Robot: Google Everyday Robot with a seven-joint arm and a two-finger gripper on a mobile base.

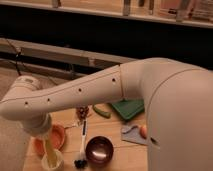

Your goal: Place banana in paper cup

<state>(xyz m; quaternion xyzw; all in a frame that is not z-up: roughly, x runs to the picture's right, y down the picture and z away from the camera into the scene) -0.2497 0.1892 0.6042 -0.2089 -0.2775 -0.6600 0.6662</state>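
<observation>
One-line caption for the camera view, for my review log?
Robot arm reaches down at the table's left; gripper, largely hidden under the wrist, holds the banana upright in the paper cup beside the orange bowl.

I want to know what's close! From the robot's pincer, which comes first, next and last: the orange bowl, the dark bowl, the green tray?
The pincer hangs at the table's left end, over the paper cup.
1. Orange bowl, right beside it.
2. Dark bowl, middle front.
3. Green tray, far back right.

No text, label, brand or number can be read anywhere. The tool (46, 140) hangs at the arm's end over the surface (127, 155), and its casing seems to be unmarked.
</observation>
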